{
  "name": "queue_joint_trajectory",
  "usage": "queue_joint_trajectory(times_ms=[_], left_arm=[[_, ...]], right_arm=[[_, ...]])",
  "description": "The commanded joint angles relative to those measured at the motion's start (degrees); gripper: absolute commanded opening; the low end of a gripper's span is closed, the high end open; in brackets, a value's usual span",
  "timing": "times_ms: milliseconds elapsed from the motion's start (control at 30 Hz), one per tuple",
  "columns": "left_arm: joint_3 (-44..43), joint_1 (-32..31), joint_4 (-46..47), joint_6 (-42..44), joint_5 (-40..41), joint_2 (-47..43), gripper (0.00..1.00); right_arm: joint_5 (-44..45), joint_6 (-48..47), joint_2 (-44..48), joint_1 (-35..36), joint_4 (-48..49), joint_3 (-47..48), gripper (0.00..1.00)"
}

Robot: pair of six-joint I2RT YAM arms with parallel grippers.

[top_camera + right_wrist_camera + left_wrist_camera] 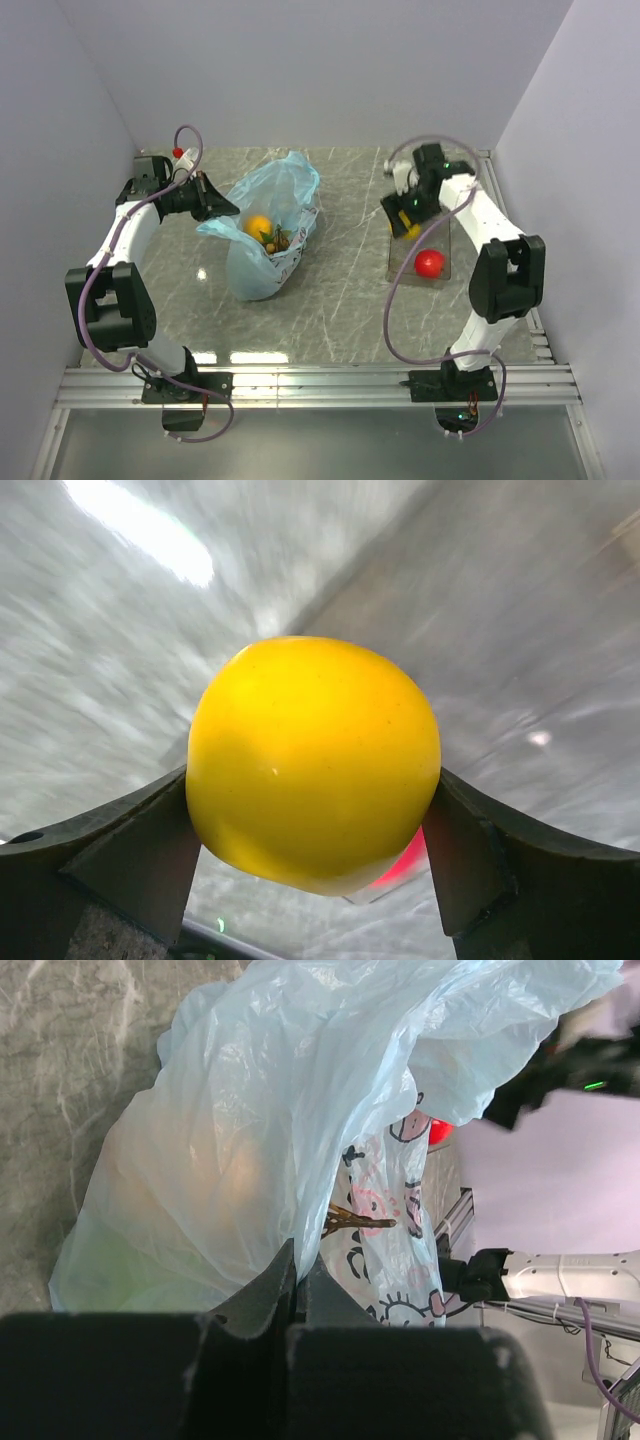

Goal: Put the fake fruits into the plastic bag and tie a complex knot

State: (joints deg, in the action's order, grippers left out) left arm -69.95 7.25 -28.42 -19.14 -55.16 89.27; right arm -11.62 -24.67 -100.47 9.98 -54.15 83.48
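The light-blue plastic bag (268, 230) stands open at centre-left, with an orange round fruit (258, 226) and brown balls (281, 240) inside. My left gripper (222, 210) is shut on the bag's left rim. In the left wrist view its jaws pinch the bag's (290, 1110) edge, and a brown stem (355, 1222) shows in the opening. My right gripper (405, 221) is shut on a yellow fruit (312, 760) and holds it above the table. A red fruit (429, 263) lies on the clear tray (400, 268). The green apple is not clearly seen.
White walls close in the table on the left, back and right. A metal rail runs along the near edge (320, 380). The right arm's dark wrist (590, 1060) shows beyond the bag in the left wrist view.
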Motion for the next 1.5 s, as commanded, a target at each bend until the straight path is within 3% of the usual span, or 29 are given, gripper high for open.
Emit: queue_joint_trajectory(times_ms=[0, 67, 200, 367, 633, 667, 733, 800, 933, 1100, 1267, 1467], left_arm=[[0.2, 0.0, 1.7, 0.9, -0.9, -2.7, 0.02], [-0.2, 0.0, 1.3, 1.2, -0.9, -2.6, 0.01], [-0.9, 0.0, 0.6, 2.0, -0.8, -2.5, 0.01], [-0.4, 0.0, 1.6, 1.0, -0.9, -2.5, 0.01], [-1.7, -0.1, -0.9, 2.7, -0.6, -2.7, 0.02], [-1.8, 0.0, -1.1, 3.0, -0.7, -2.5, 0.02], [-2.0, 0.0, -1.2, 3.1, -0.7, -2.4, 0.01], [-1.9, 0.0, -0.8, 2.5, -0.6, -2.4, 0.02], [-1.3, 0.0, -0.6, 2.5, -0.7, -2.8, 0.02], [-1.0, -0.1, -0.9, 3.1, -0.6, -3.1, 0.02], [-0.4, 0.0, -0.5, 3.0, -0.8, -2.9, 0.02], [0.0, -0.1, -0.3, 3.0, -0.8, -3.6, 0.02]], right_arm=[[-10.6, 2.5, 4.8, 0.7, -4.5, 14.3, 0.68], [-15.7, 4.3, 4.1, 1.8, -6.2, 22.7, 0.67], [-19.4, 8.4, 5.7, 8.4, -0.4, 27.8, 0.67], [-13.2, 12.9, 2.8, 23.2, 9.7, 30.1, 0.67], [-2.6, 16.3, -7.8, 34.0, 17.4, 36.0, 0.67], [-1.4, 16.3, -10.4, 34.8, 17.1, 37.1, 0.68], [4.5, 16.8, -13.3, 36.2, 15.9, 41.2, 0.87], [6.8, 18.2, -15.6, 36.3, 13.6, 43.8, 0.97], [8.5, 18.0, -11.2, 36.5, 14.4, 40.6, 0.99], [3.9, 17.5, 0.2, 35.2, 11.4, 32.8, 1.00], [-2.5, 13.4, 13.0, 25.8, 6.0, 15.3, 1.00], [-0.4, 3.9, 20.7, 9.3, -2.3, 0.1, 1.00]])
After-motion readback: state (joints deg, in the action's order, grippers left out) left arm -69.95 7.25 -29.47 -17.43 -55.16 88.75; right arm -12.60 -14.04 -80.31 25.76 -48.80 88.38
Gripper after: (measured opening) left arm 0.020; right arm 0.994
